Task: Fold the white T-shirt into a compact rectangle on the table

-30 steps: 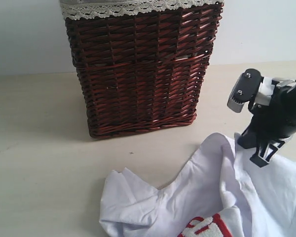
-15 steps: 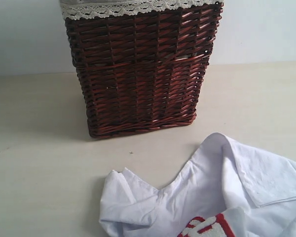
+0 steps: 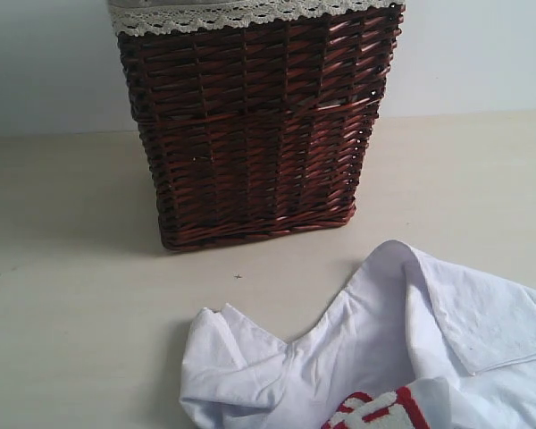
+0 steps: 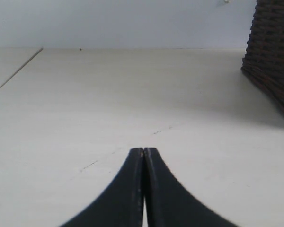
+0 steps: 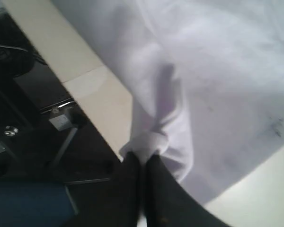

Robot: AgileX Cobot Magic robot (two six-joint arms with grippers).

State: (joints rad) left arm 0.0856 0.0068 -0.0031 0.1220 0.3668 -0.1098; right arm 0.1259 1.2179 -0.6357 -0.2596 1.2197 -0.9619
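Note:
The white T-shirt [image 3: 402, 357] lies crumpled at the near right of the table [image 3: 71, 286], a bit of its red lettered band [image 3: 375, 411] showing at the frame's bottom edge. Neither gripper appears in the exterior view. In the right wrist view my right gripper [image 5: 144, 158] is shut on a bunched fold of the white T-shirt [image 5: 203, 71], which stretches away from the dark fingertips [image 5: 158, 175] over the table's edge. My left gripper [image 4: 143, 151] is shut with nothing in it, low over bare table [image 4: 85, 104].
A tall dark wicker basket [image 3: 250, 125] with cream lace trim stands at the back middle of the table; its corner [image 4: 274, 56] shows in the left wrist view. Beyond the table's edge, dark floor and metal stand parts [image 5: 33, 132] lie below.
The right arm, which stood over the shirt's right part a second ago, has left the exterior view to the right. The shirt's right flap now lies flatter.

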